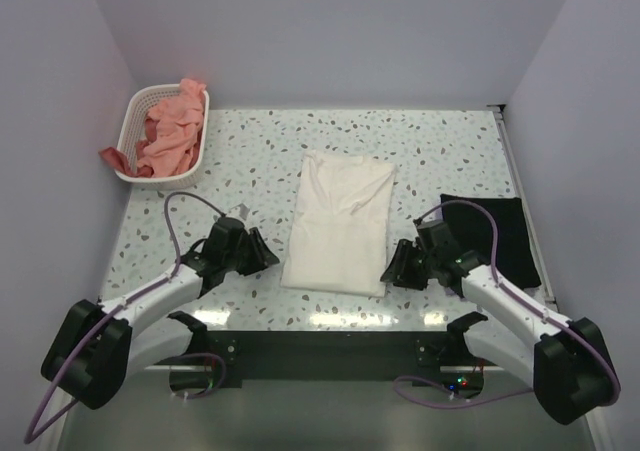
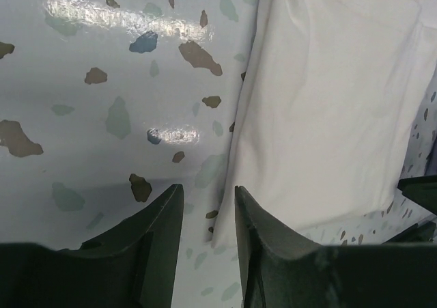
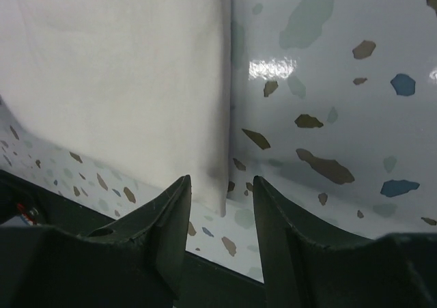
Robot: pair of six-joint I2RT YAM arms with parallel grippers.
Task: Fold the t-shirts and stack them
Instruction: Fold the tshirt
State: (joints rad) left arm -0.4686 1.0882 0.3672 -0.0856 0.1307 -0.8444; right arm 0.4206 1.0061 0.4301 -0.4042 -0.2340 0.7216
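A cream-white t-shirt [image 1: 340, 221] lies folded into a long panel in the middle of the table. My left gripper [image 1: 268, 256] hovers open just off its near left corner [image 2: 225, 158], nothing between the fingers. My right gripper [image 1: 392, 271] stands open at the near right corner [image 3: 215, 185], with that corner showing between its fingers and unpinched. A black t-shirt [image 1: 500, 233] lies folded flat at the right, beside the right arm. Salmon-pink t-shirts [image 1: 170, 131] fill the basket at the back left, one hanging over its rim.
The white perforated basket [image 1: 137, 106] stands in the back left corner by the wall. Walls close off the left, back and right. A dark strip [image 1: 330, 346] runs along the table's near edge between the arm bases.
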